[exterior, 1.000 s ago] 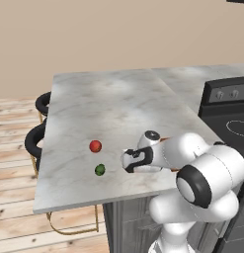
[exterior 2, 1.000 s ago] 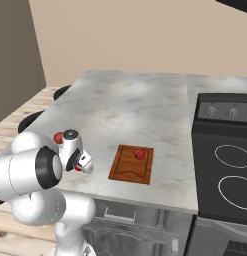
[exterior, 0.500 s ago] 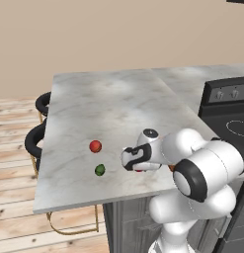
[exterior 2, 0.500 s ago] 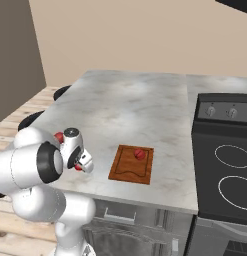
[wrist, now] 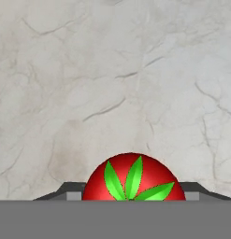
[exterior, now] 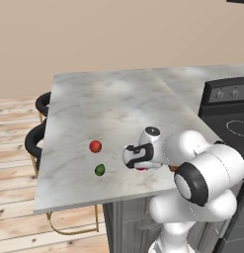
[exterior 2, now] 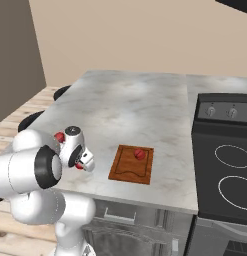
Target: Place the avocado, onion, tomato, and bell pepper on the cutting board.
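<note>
Tomato sits clamped in our end effector, low over the worktop. Next we lift and carry it to the cutting board.

Red tomato w/ green leaf top, dk green avocado, reddish-brown cutting board, grey-veined marble counter

The marble counter sits at centre; black stools at its nine o'clock over the wood floor, and a dark stove at three o'clock below the beige wall
</note>
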Controlling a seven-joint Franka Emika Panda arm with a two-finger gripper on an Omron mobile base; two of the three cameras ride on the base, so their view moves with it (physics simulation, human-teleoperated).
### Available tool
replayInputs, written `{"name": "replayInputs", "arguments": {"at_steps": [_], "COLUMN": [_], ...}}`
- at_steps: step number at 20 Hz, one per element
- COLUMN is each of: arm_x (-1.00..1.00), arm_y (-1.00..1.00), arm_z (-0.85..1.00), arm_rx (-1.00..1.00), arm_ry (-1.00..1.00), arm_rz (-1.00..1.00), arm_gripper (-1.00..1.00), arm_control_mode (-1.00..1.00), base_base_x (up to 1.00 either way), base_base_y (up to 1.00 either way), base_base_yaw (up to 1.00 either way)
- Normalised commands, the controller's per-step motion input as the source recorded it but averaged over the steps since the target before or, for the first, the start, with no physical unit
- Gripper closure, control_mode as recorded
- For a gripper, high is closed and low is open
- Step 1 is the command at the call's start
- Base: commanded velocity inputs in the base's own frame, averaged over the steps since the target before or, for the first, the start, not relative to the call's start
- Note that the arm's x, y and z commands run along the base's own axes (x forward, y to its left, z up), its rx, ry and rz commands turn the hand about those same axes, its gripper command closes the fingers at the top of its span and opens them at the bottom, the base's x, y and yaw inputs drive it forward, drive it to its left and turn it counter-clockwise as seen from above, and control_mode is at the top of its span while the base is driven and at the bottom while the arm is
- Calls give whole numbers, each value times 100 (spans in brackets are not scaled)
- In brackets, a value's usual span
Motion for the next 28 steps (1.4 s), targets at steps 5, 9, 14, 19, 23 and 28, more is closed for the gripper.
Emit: {"name": "replayInputs", "arguments": {"at_steps": [5,9,14,19,23,28], "arm_x": [0,0,0,0,0,0], "arm_y": [-41,-37,-28,-24,-31,-51], "arm_z": [43,53,57,47,28,1], "arm_rx": [0,0,0,0,0,0], "arm_ry": [0,1,5,7,6,2], "arm_rz": [0,0,0,0,0,0], "arm_gripper": [100,100,100,100,100,100], "arm_control_mode": [-100,-100,-100,-100,-100,-100], "base_base_x": [0,0,0,0,0,0], "base_base_y": [0,0,0,0,0,0], "base_base_yaw": [0,0,0,0,0,0]}}
